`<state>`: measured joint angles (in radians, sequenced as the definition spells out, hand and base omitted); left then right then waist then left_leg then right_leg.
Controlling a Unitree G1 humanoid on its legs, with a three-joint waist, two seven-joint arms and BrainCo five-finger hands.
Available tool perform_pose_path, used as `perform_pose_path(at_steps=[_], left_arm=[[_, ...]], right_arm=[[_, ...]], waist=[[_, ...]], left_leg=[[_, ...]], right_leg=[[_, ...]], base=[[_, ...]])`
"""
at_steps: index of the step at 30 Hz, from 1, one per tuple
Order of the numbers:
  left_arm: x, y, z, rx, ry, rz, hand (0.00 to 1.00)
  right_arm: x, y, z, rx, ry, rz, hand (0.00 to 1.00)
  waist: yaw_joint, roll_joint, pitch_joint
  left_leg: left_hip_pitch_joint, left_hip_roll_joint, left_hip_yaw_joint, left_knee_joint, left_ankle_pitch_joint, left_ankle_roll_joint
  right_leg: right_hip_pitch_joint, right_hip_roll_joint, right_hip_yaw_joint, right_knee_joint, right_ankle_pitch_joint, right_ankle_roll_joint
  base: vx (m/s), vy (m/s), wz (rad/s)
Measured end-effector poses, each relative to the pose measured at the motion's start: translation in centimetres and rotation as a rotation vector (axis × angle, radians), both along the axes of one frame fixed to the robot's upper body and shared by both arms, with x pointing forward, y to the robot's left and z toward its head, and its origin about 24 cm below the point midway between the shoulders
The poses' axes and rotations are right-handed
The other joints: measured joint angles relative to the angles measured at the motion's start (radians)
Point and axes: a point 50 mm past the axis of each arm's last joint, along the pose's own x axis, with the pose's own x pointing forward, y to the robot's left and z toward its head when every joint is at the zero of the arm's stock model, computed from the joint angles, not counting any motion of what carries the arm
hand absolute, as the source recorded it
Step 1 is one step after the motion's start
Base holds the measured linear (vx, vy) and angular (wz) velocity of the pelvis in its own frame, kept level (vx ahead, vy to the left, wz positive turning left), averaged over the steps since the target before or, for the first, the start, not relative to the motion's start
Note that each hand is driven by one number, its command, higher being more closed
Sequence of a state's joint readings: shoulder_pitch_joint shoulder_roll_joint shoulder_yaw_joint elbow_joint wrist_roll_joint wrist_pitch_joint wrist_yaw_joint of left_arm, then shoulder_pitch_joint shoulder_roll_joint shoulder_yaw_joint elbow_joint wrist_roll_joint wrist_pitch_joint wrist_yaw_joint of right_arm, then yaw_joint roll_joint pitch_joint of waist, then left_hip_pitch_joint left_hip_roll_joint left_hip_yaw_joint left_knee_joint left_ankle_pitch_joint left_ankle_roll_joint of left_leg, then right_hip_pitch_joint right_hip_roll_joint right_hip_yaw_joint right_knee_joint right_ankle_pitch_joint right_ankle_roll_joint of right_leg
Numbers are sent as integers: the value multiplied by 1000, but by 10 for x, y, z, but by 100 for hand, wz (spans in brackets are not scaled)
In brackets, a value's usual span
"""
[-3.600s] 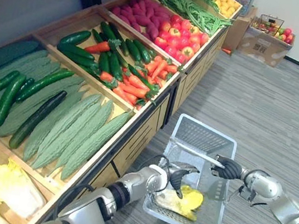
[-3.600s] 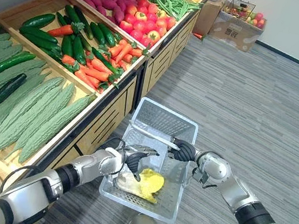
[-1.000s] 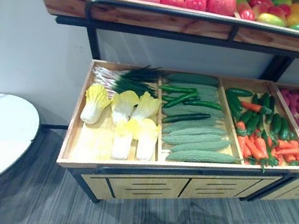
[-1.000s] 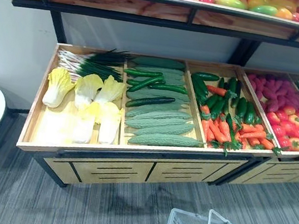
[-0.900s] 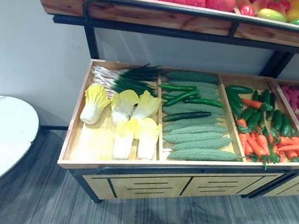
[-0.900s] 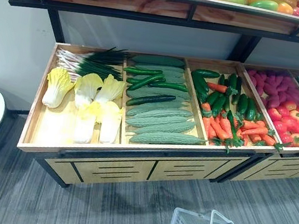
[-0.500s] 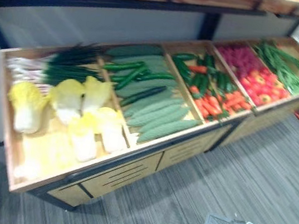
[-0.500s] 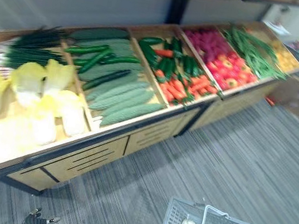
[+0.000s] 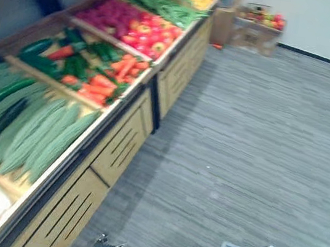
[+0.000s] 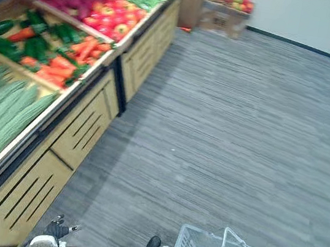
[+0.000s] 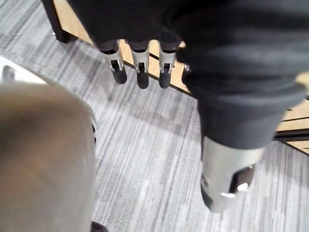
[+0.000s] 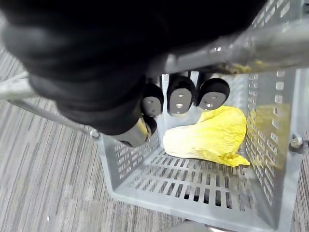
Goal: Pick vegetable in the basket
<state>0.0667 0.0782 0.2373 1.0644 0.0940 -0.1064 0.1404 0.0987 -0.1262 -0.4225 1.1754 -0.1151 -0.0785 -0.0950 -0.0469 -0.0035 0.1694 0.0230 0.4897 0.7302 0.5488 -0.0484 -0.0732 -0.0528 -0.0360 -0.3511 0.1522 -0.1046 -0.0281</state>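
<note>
Left hand (image 11: 183, 38) first: a dark, ribbed cover wraps its back and wrist, matte black. From under it run slim silver fingers (image 11: 142, 60), each capped with a dark rounded tip. The thumb (image 11: 224, 174) sits apart and is thicker, sleeved in the same dark cover, then bare silver metal with a small bright fitting near its end. Now my right hand (image 12: 96, 58): same black ribbed cover, bulky up close. Its fingers (image 12: 180, 95) show dark oval pads, each with a small pale inset at the centre. That thumb (image 12: 136, 133) is silvery with a dark tip.
</note>
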Motion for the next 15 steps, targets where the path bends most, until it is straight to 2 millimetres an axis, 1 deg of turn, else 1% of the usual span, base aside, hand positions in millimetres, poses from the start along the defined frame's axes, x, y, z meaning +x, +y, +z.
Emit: perform_pose_path(at_steps=[1,2,3,4,5,7,8,9,10,11,12,13,14,15], left_arm=[[0,-3,0,-5,-8,24,0],[-1,-6,0,-9,-10,27,0],[0,-7,0,-11,-14,26,0],[2,-9,0,-15,-30,25,0],[4,-12,1,-21,-44,23,0],[6,-11,2,-22,-55,27,0],[5,-10,2,-21,-55,34,0],[5,-10,2,-27,-57,52,0],[4,-7,2,-24,-59,78,0],[4,-6,2,-21,-57,75,0],[4,-4,3,-16,-61,80,0],[4,-3,3,-11,-63,80,0],[4,-1,4,1,-59,61,0],[4,-1,4,2,-58,59,0]], right_arm=[[2,-6,2,-15,-2,5,100],[4,-11,3,-28,-5,6,100],[4,-13,4,-34,-7,3,100],[3,-17,5,-46,-10,-3,100],[1,-18,5,-46,-6,-10,100],[0,-18,5,-47,-4,-15,100],[0,-19,5,-51,-7,-16,100],[3,-20,6,-58,-17,-15,100],[3,-17,6,-54,-23,-15,100],[2,-15,5,-50,-24,-16,100],[3,-10,5,-45,-36,-18,100],[3,-10,5,-49,-39,-20,100],[1,-11,5,-58,-38,-18,100],[1,-11,6,-61,-39,-17,100]], waist=[[5,2,2],[10,6,3],[14,9,4],[19,13,6],[21,18,7],[21,22,9],[23,26,7],[25,43,10],[27,26,0],[27,20,0],[37,-2,-1],[43,-6,-1],[52,-11,-5],[54,-14,-7]], left_leg=[[-20,-98,-206,-20,-55,-16],[-36,-194,-385,-45,-103,-35],[-42,-231,-452,-61,-120,-42],[-60,-285,-546,-111,-147,-54],[-80,-313,-616,-175,-153,-56],[-114,-324,-683,-256,-150,-52],[-128,-327,-715,-306,-138,-42],[-135,-327,-743,-359,-93,-46],[-134,-356,-729,-356,-104,-37],[-139,-366,-720,-354,-116,-30],[-138,-390,-689,-355,-118,-10],[-136,-400,-681,-355,-117,-3],[-124,-422,-664,-359,-122,8],[-118,-431,-658,-362,-124,12]], right_leg=[[0,-6,69,-2,7,1],[0,-8,131,-13,12,6],[2,-7,158,-18,15,10],[4,0,203,-34,24,21],[1,8,232,-54,34,36],[-2,17,266,-69,42,49],[-14,19,283,-68,48,59],[-22,25,311,-61,49,70],[-26,1,334,-66,55,89],[-25,-11,338,-73,60,96],[-26,-40,354,-82,73,110],[-27,-50,359,-82,74,110],[-22,-73,363,-84,72,118],[-20,-80,367,-84,69,125]], base=[[73,34,-173],[70,67,-174],[63,87,-153],[41,121,-116],[30,139,-98],[22,152,-66],[52,230,-73],[61,296,-67],[79,263,-43],[119,334,-23],[113,281,-11],[119,308,-21],[74,174,-17],[104,184,-14]])
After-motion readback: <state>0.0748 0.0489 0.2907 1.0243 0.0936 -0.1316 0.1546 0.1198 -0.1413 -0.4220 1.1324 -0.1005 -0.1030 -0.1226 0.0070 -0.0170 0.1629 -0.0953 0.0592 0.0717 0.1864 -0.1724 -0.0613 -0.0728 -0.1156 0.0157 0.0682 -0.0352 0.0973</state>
